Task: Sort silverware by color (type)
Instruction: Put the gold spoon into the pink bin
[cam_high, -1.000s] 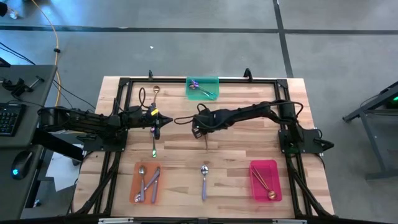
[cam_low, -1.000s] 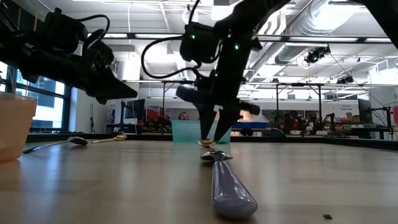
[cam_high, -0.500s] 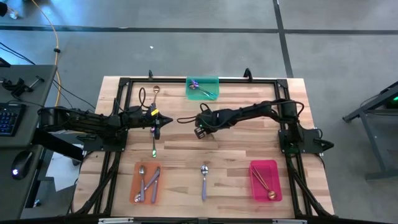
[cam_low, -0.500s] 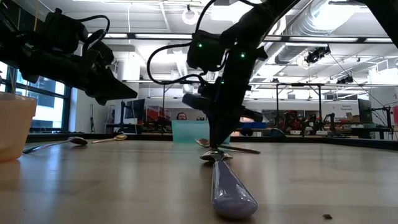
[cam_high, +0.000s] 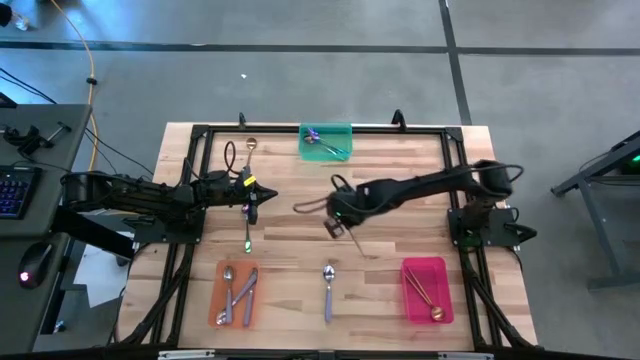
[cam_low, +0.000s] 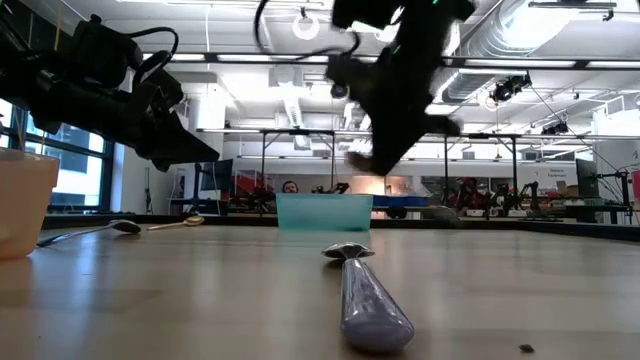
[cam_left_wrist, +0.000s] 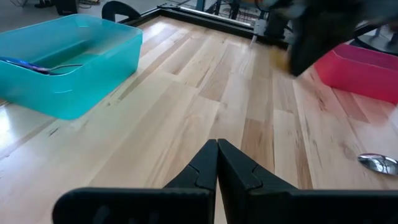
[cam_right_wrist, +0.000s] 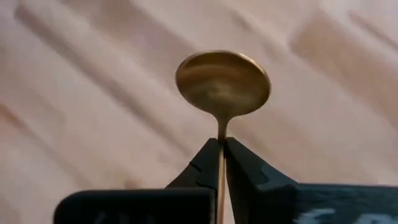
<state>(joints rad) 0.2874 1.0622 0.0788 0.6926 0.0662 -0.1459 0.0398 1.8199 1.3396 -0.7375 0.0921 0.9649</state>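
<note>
Right pincer (cam_right_wrist: 219, 149) grips gold spoon (cam_right_wrist: 222, 83) | above bare mid-table (cam_high: 390, 250)

Bare table (cam_high: 390, 280) at lower centre-right lies open — only a silver spoon (cam_high: 328, 288) left, pink tray (cam_high: 425, 290) right.

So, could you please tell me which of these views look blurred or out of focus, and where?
Right wrist view: the gold spoon and the wood behind it look soft. Left wrist view: the right arm by the pink tray is smeared. Low view: the right hand is blurred, the silver spoon sharper.
</note>
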